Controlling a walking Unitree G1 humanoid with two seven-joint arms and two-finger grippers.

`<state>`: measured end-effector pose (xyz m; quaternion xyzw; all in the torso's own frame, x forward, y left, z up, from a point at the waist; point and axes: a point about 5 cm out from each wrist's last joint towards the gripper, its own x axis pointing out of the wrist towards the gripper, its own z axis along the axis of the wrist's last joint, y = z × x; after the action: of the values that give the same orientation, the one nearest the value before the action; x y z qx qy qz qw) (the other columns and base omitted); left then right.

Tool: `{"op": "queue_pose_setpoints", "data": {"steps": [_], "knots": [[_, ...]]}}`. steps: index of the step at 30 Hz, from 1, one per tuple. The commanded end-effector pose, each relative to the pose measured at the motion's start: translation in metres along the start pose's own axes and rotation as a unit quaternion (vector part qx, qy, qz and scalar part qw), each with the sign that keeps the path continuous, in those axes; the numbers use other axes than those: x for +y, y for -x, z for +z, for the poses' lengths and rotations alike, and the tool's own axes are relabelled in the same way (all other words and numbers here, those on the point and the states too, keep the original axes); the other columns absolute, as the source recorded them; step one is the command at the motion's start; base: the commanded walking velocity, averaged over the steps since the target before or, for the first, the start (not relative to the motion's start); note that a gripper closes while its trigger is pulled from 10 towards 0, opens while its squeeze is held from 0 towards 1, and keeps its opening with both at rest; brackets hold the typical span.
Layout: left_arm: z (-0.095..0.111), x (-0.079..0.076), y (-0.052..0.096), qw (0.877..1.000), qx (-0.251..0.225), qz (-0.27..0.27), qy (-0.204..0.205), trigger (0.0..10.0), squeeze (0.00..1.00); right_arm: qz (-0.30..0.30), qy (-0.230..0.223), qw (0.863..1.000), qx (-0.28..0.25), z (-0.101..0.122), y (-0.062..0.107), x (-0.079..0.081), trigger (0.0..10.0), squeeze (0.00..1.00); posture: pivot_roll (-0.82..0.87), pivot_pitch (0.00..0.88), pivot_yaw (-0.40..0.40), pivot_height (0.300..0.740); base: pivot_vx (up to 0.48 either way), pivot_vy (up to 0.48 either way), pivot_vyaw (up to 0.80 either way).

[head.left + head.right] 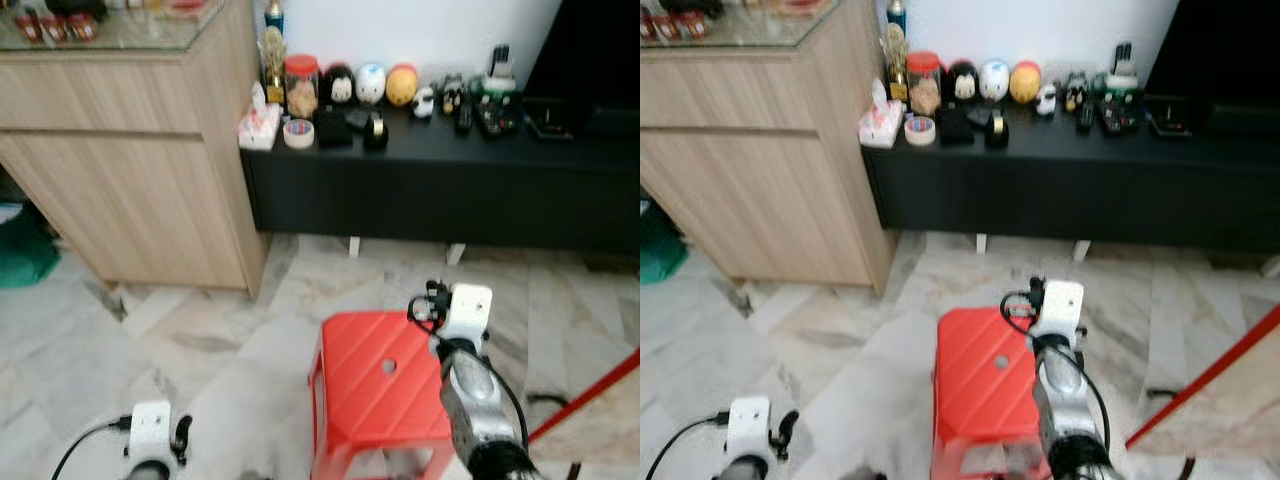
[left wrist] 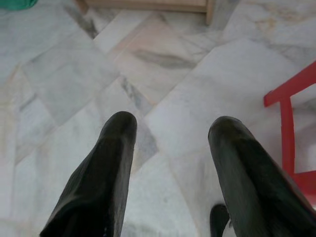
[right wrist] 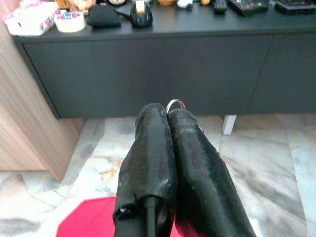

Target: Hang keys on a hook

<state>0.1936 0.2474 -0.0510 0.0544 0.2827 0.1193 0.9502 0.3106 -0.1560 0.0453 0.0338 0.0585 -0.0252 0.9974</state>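
Fingers of the right hand [image 3: 168, 116] are pressed together on a small silver key ring [image 3: 174, 103], whose loop pokes out between their tips; the keys themselves are hidden. That hand is held above the far edge of a red plastic stool with a round hole in its seat [image 1: 375, 385], pointing toward a long, low black bench [image 1: 450, 185] against the white wall. Between hand and bench lies pale marble floor [image 1: 200, 330]. On the bench stand a roll of tape [image 1: 298, 132], a tissue pack [image 1: 259, 127], a red-lidded jar [image 1: 301, 86], a black tape dispenser [image 1: 376, 131], round toy figures [image 1: 371, 84] and remote controls [image 1: 463, 117]. A light wooden cabinet with a glass top [image 1: 130, 150] stands to the bench's left. The left hand [image 2: 170, 131] hangs low over the floor, fingers spread apart and gripping nothing, near the stool's leg.
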Motion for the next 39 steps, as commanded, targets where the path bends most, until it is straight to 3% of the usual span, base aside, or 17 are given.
{"op": "queue_pose_setpoints", "data": {"steps": [1, 4, 9, 39], "knots": [[-0.018, 0.002, 0.007, 0.999, 0.044, 0.01, 0.0, 10.0, 0.0, -0.001, 0.006, 1.0, 0.013, -0.008, 0.004, -0.001, 10.0, 0.0, 0.01, 0.0, -0.026, 0.74, 0.0, 0.0, 0.0], [-0.033, 0.005, 0.013, 0.996, 0.085, 0.02, 0.005, 10.0, 0.0, 0.001, 0.007, 1.0, 0.021, -0.014, 0.008, 0.0, 10.0, 0.0, 0.01, 0.0, -0.024, 0.74, 0.0, 0.0, 0.0], [-0.043, 0.007, 0.019, 0.994, 0.106, 0.024, 0.007, 10.0, 0.0, 0.004, 0.008, 1.0, 0.022, -0.015, 0.008, -0.001, 10.0, 0.0, 0.01, 0.0, -0.024, 0.74, 0.0, 0.0, 0.0], [-0.044, 0.005, 0.019, 0.993, 0.109, 0.031, 0.024, 10.0, 0.0, -0.011, 0.011, 1.0, 0.019, -0.007, -0.001, -0.001, 10.0, 0.0, 0.0, 0.0, -0.026, 0.74, -0.042, 0.0, 0.0]]}}
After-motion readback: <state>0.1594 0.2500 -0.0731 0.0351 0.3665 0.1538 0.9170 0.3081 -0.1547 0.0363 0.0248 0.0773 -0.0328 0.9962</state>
